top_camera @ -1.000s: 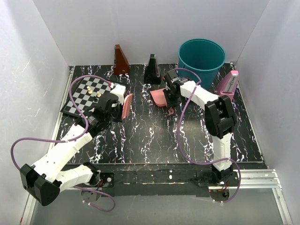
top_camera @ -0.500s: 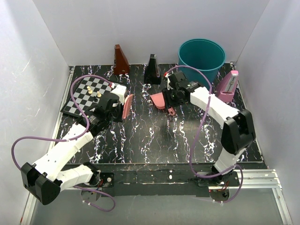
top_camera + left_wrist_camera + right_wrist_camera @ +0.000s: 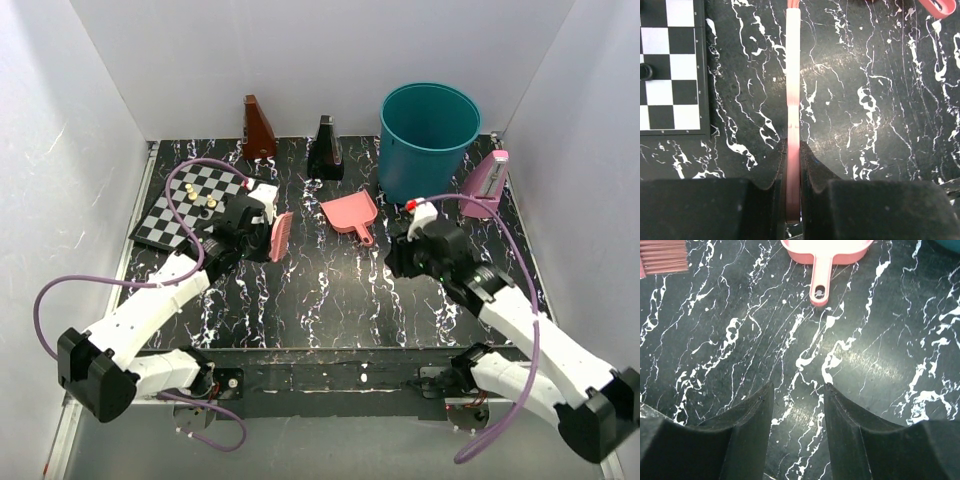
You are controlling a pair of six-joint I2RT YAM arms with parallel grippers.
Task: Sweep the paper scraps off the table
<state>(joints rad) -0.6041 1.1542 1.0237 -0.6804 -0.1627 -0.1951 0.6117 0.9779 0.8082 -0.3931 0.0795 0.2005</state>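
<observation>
Left fingers (image 3: 772,172) clamped on brush (image 3: 793,75); right fingers (image 3: 752,425) apart, seemingly empty, near dustpan (image 3: 821,260).

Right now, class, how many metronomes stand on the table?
3. The brown metronome stands at the back left, the black metronome just right of it, and the pink metronome at the right edge beside the teal bin. The bin could hide another.

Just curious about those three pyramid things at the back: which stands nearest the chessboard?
The brown one, furthest left, just behind the chessboard. The black one and the pink one stand further right.
</observation>
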